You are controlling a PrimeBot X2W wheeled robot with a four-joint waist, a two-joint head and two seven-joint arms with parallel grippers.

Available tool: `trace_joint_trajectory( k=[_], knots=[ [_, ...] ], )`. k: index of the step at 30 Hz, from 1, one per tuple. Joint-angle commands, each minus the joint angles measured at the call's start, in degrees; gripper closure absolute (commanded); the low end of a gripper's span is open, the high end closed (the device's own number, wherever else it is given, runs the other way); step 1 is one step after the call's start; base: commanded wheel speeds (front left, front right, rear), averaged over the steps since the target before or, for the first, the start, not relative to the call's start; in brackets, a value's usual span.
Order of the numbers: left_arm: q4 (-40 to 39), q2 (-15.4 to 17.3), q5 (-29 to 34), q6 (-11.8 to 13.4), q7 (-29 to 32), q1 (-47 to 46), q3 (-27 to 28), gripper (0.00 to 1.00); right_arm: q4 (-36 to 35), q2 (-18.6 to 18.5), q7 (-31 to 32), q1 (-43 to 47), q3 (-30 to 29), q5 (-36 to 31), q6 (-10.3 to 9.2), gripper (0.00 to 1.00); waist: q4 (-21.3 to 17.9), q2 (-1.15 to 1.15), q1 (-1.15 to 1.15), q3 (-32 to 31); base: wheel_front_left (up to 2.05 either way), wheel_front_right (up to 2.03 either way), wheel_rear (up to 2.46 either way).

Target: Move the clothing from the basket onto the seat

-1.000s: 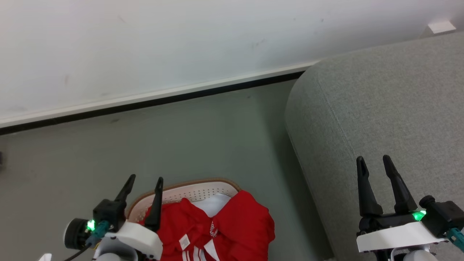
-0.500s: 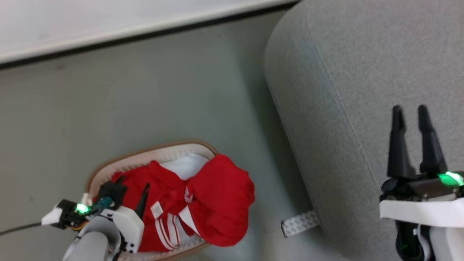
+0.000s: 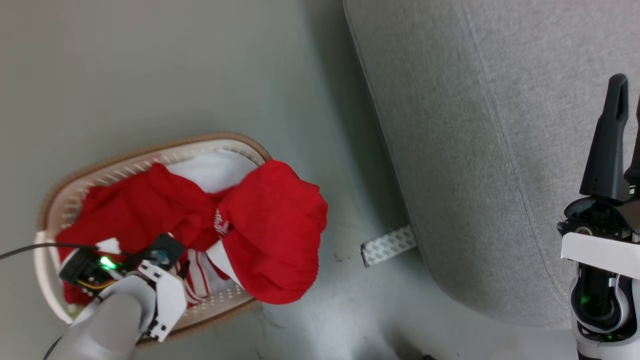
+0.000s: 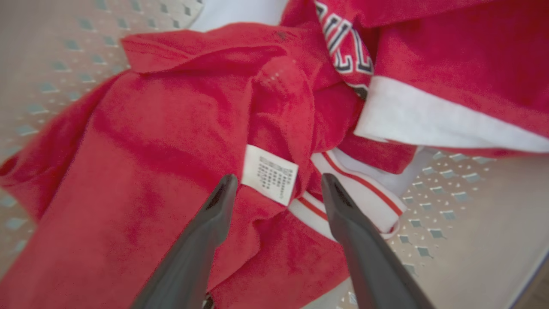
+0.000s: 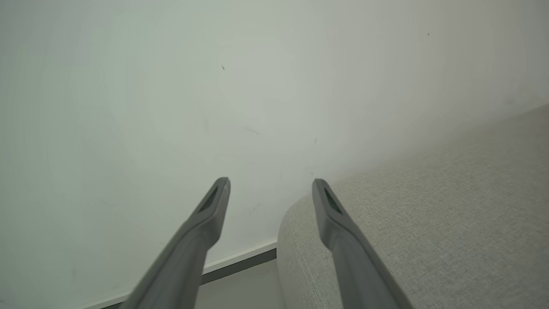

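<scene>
Pale floor [image 3: 150, 60] beside the grey seat [image 3: 475, 125] held the basket [image 3: 125, 157], with the red clothing [image 3: 270, 235] heaped inside and none transferred yet. Left hand [image 4: 278, 182], open and empty, hovered over a white care label [image 4: 269, 174]; right hand [image 5: 270, 182] hung open, empty, by the seat.

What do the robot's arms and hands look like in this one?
Left hand and right hand: two long, dark, tapering fingers on a black base with white shell and green light. A thin black cable runs from the left, whose forearm is pale grey.
</scene>
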Motion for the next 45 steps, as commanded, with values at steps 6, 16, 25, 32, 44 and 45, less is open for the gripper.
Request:
trace_joint_trajectory(
  k=[6,16,25,32,44,45],
  knots=[
    [3.47,-0.28,-2.02,-0.01,2.0,-4.23,-6.69,0.0,-0.46,-0.06,0.05,-1.62,0.06,1.6,-0.12,0.0,-1.85,0.0,-0.01,5.01,0.0,0.0,0.0],
    [4.59,1.21,-6.47,-0.01,10.83,-7.31,-9.87,0.03,-0.13,-0.07,0.05,-2.55,1.98,2.12,-0.12,0.0,-2.28,0.0,-0.01,6.76,0.0,0.0,0.0],
    [4.58,-0.18,-8.99,-0.02,8.11,-5.62,-11.27,1.0,1.11,-0.07,0.05,-1.85,2.7,0.71,-0.12,0.0,-1.38,0.0,-0.01,3.99,0.0,0.0,0.0],
    [4.59,-5.54,-13.81,-0.01,4.8,-2.75,-11.29,1.0,2.38,-0.1,0.05,-0.57,2.37,-2.6,-0.12,0.0,3.01,0.0,-0.01,-5.14,0.0,0.0,0.0],
    [2.79,-11.61,-23.03,-0.02,-2.53,3.61,-11.88,1.0,5.1,-0.13,0.05,4.42,2.94,-7.8,-0.12,0.0,10.58,0.0,-0.01,-22.51,0.0,0.0,0.0],
    [2.25,-11.81,-23.85,-0.02,-2.74,4.27,-12.19,1.0,5.31,-0.13,0.05,5.0,2.83,-7.9,-0.12,0.0,11.22,0.0,-0.01,-23.9,0.0,0.0,0.0]
  ],
)
